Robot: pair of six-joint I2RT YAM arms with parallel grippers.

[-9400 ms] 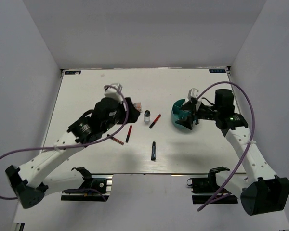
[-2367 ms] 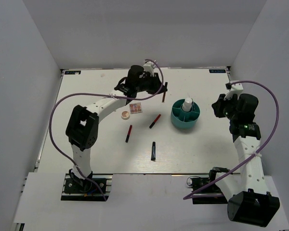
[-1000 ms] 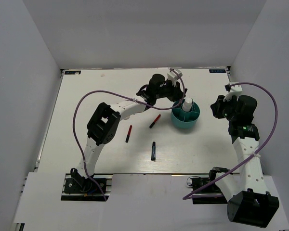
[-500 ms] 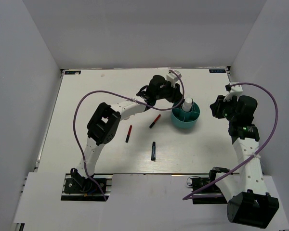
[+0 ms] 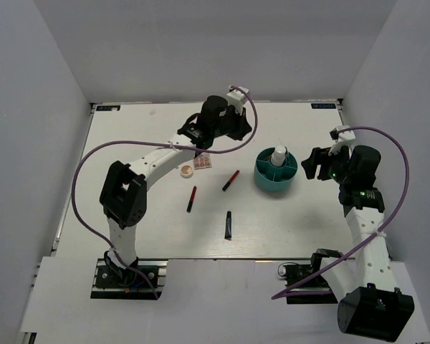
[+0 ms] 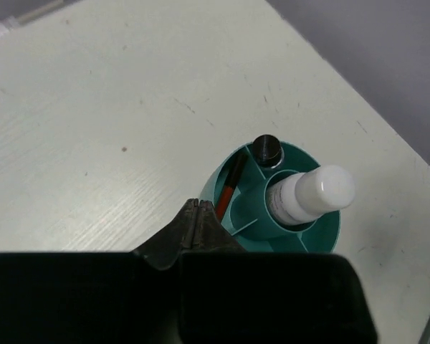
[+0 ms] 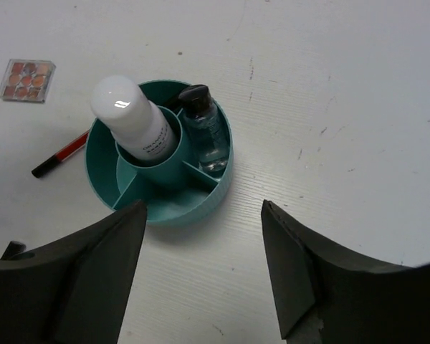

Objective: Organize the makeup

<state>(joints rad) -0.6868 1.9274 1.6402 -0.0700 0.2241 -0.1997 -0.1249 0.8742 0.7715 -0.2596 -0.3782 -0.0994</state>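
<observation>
The teal tub (image 5: 264, 176) holds a white bottle (image 5: 279, 155), a dark-capped bottle (image 7: 204, 129) and a slim red tube (image 6: 231, 188), each in its own section. On the table lie a red-and-black tube (image 5: 231, 180), a second one (image 5: 192, 198), a black tube (image 5: 228, 225), the pink palette (image 5: 202, 162) and the round beige compact (image 5: 187, 170). My left gripper (image 5: 238, 127) is shut and empty, hovering up and left of the tub. My right gripper (image 7: 203, 204) is open and empty, just right of the tub.
The tub (image 7: 158, 215) has unfilled sections on its near side. The enclosure's white walls ring the table (image 5: 129, 143). The left arm's purple cable (image 5: 129, 147) arcs over the left half, and the right arm's cable (image 5: 394, 143) loops at the right edge.
My left gripper has pulled back up and left from the tub, opening briefly and shutting again. My right gripper has moved away to the right of the tub and is open.
</observation>
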